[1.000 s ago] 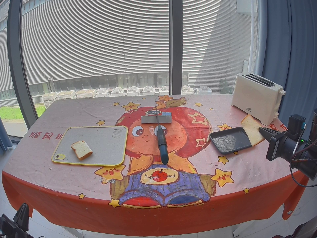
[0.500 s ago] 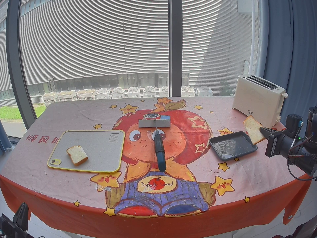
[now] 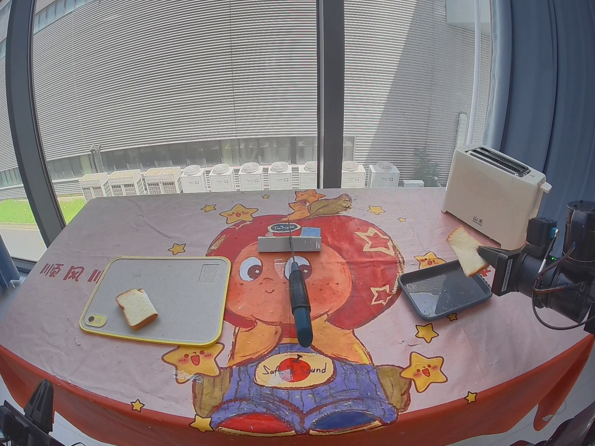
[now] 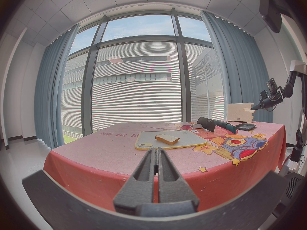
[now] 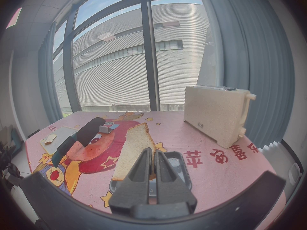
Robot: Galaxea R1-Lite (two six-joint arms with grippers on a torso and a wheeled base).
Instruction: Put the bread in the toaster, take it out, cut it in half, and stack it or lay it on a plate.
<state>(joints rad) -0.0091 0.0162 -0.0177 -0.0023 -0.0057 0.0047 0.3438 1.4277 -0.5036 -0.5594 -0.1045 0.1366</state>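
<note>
A tall window (image 3: 186,75) with a blue curtain (image 3: 545,82) at its right side stands behind a broad table (image 3: 111,218), which is covered by a pink and orange cloth printed with a cartoon figure and yellow stars. At the table's far right corner sits a cream two-slot toaster (image 3: 496,193), its slots open on top. On the left side lies a grey cutting board (image 3: 180,286) with a yellow rim, flat on the cloth. On the right side, near the toaster and toward the front, lies a dark rectangular plate (image 3: 434,292), shallow like a tray. In the middle of the table a knife (image 3: 301,308) with a blue-green handle points its handle toward the near edge, and its blade rests across a small grey holder (image 3: 289,243) farther back. A full bread slice (image 3: 463,249) hangs in the air, tilted on edge, over the plate's far right corner and between the plate and the toaster. The right gripper (image 5: 151,154) has its two dark fingers clamped on the slice's right edge and reaches in from the table's right side. A smaller piece of bread (image 3: 136,308) lies on the near left part of the cutting board. The left gripper (image 4: 156,151) hangs low off the table's near left edge, its fingers pressed together with nothing between them.
</note>
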